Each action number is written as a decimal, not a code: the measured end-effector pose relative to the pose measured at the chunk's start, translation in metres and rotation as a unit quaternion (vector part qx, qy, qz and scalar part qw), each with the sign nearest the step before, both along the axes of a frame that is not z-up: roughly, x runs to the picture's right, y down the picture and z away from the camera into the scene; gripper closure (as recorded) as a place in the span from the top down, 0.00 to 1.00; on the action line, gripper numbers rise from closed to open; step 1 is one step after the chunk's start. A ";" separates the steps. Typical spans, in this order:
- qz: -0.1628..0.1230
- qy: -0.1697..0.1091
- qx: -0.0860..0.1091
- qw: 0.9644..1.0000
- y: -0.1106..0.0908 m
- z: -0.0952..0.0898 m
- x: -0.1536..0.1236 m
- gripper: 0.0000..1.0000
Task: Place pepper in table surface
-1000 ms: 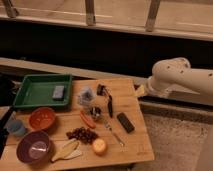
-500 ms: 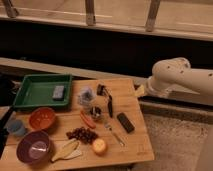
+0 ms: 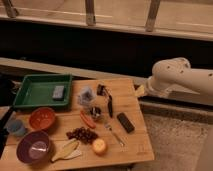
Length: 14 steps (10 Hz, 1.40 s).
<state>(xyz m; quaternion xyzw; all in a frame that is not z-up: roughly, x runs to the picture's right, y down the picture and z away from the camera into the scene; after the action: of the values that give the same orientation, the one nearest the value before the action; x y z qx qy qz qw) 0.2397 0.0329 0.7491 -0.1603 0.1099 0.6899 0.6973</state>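
Clutter covers the desk (image 3: 137, 147): a green tray (image 3: 42, 76) at the far left, a red bowl (image 3: 41, 118) in front of it, grapes (image 3: 82, 134) and an orange fruit (image 3: 99, 146) toward the near edge. The pepper (image 3: 87, 120) lies flat on the wood near the middle, just behind the grapes and well apart from the tray, and the placing still looks to be ahead.

The white arm (image 3: 175, 75) comes in from the right. I take the pale shape at the desk's right edge for the hand (image 3: 108, 104), well above the desk. I cannot tell whether it is open or closed. The pepper shows far to the left of it, not under it.

The pepper is probably very light, with smooth waxy skin that could slip. It looks firm enough for a gentle squeeze, though a hard one might bruise it. Slim and slightly curved, it would likely swing if held near a tip. The safest hold seems to be across its narrow width at mid-length, taken from straight above.
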 end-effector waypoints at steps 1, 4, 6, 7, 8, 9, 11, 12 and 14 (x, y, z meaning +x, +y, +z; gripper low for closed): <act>0.000 0.000 0.000 1.000 0.000 0.000 0.000 0.80; 0.000 0.000 0.000 1.000 0.000 0.000 0.000 0.80; 0.000 0.000 0.000 1.000 0.000 0.000 0.000 0.80; 0.000 0.000 0.000 1.000 0.000 0.000 0.000 0.80; -0.001 -0.002 0.000 1.000 0.000 0.000 0.000 0.80; -0.009 -0.007 0.004 1.000 0.001 -0.001 -0.002 0.80; -0.052 -0.023 0.024 0.998 0.005 -0.007 -0.016 0.80; -0.079 -0.045 0.027 0.995 0.005 -0.013 -0.035 0.80; -0.112 -0.079 0.023 0.990 0.006 -0.021 -0.075 0.80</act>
<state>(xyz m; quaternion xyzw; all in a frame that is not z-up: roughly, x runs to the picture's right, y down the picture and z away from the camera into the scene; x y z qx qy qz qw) 0.1649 0.0389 0.7281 -0.1852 0.0555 0.5953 0.7799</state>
